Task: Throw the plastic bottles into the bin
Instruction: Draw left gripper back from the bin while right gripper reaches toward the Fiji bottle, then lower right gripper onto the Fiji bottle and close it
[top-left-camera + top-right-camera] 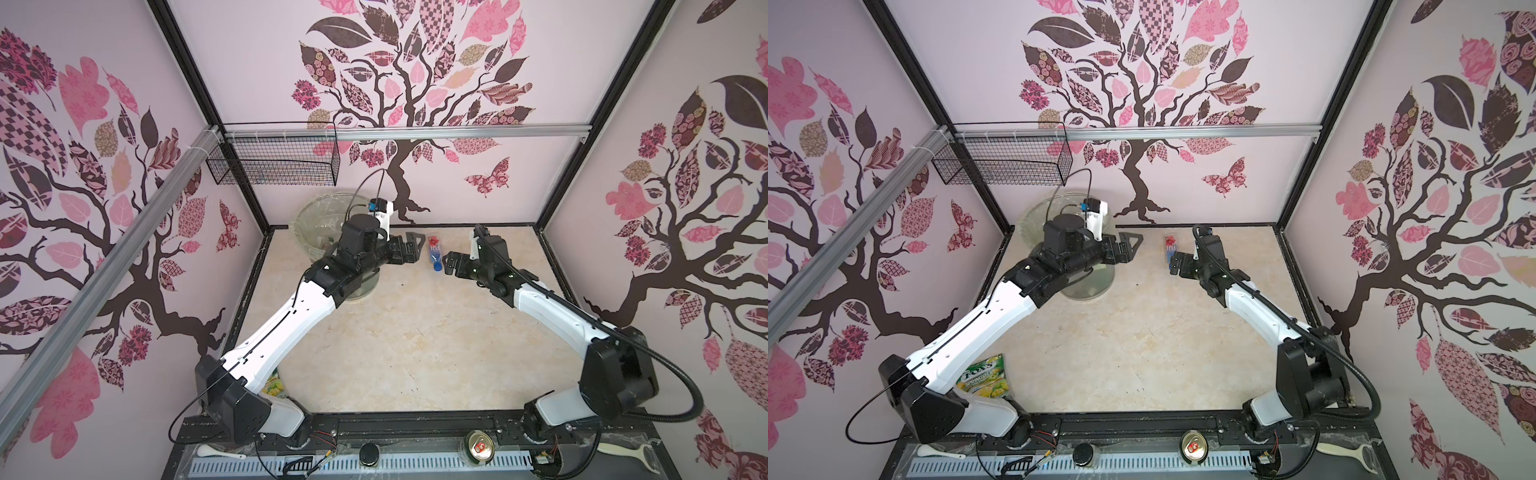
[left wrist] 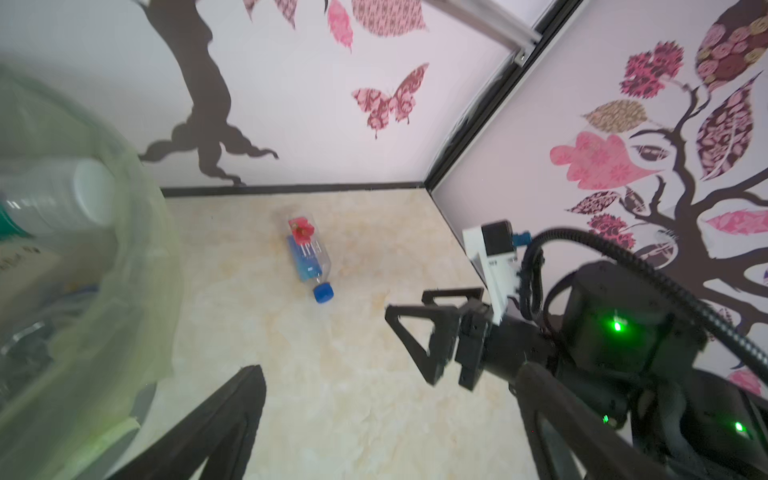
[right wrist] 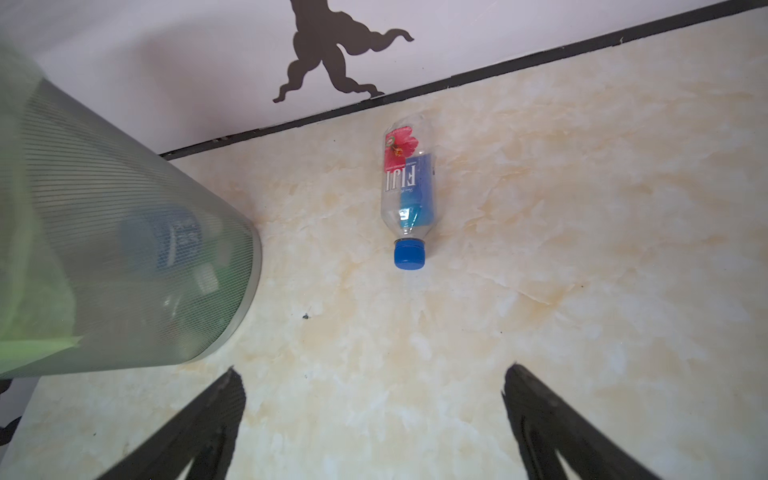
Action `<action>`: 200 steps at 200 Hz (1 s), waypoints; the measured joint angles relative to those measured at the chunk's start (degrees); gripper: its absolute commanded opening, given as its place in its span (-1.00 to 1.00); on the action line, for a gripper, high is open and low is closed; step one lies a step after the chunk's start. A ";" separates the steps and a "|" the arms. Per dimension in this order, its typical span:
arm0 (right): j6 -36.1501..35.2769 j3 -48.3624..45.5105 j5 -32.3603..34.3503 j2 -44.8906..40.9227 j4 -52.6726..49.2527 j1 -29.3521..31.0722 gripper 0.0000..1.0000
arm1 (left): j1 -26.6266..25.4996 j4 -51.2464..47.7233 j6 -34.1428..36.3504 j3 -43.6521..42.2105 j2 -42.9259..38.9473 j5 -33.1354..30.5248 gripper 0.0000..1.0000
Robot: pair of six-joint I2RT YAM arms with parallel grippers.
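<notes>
One clear plastic bottle (image 1: 434, 251) (image 1: 1170, 248) with a blue label, a red flower and a blue cap lies on its side near the back wall, its cap towards the arms (image 2: 308, 253) (image 3: 409, 187). The bin (image 1: 309, 214) (image 1: 1034, 216) stands left of it, with my left arm over its front. Other bottles lie inside the bin: a white-capped one (image 2: 83, 195) and a blue-labelled one (image 3: 166, 241) seen through the wall. My left gripper (image 1: 417, 248) (image 1: 1133, 248) (image 2: 392, 370) is open and empty, left of the bottle. My right gripper (image 1: 447, 264) (image 1: 1173, 264) (image 3: 372, 368) is open and empty, just short of the cap.
A black wire basket (image 1: 274, 162) (image 1: 1005, 162) hangs on the back rail above the bin. A green sweet bag (image 1: 984, 378) lies by the left arm's base. On the front ledge are a metal can (image 1: 478, 446), a white spoon (image 1: 220, 452) and a peeler (image 1: 1350, 453).
</notes>
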 measured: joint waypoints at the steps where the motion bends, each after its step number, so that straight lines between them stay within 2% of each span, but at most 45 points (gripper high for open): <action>1: -0.02 0.20 0.00 0.37 0.13 -0.04 0.99 | 0.00 0.02 -0.04 -0.15 0.00 -0.02 0.96; 48: -1.38 7.89 0.09 13.31 1.68 -1.25 0.99 | -0.85 2.47 -3.39 -7.28 0.00 0.76 0.96; 120: -2.91 26.56 -1.53 30.93 1.73 -1.46 0.98 | -1.86 3.69 -3.72 -8.83 -0.48 0.74 0.96; 161: -3.21 35.93 -0.98 40.13 -1.51 -1.33 0.84 | -1.86 3.63 -3.91 -8.83 -0.50 0.74 0.96; 200: -5.97 45.09 4.00 47.10 -7.34 0.11 0.71 | -1.86 3.50 -4.13 -8.83 -0.50 0.59 0.96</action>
